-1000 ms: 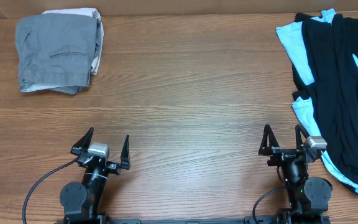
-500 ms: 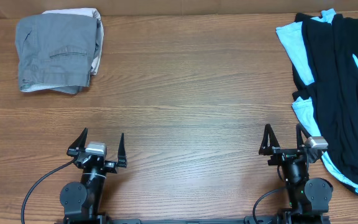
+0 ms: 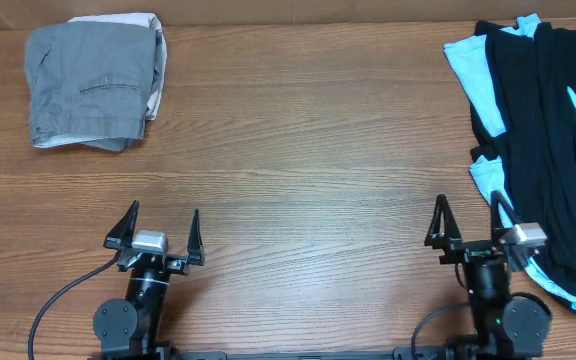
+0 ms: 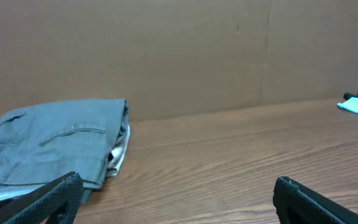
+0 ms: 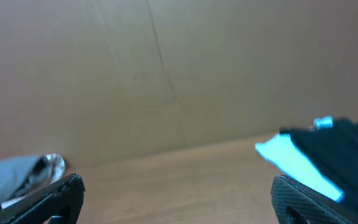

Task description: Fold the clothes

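Here we count two grippers, one heap of clothes (image 3: 548, 150) and one folded pair of grey trousers (image 3: 93, 85). The left gripper (image 3: 164, 215), lower left of the overhead frame, and the right gripper (image 3: 467, 205), lower right, both stand with jaws spread and nothing between them. The table (image 3: 308, 150) is brown wood grain, and a plain brown wall (image 4: 166, 50) backs it. The clothes lie crumpled along the right edge: black fabric over light blue. The trousers sit upper left.
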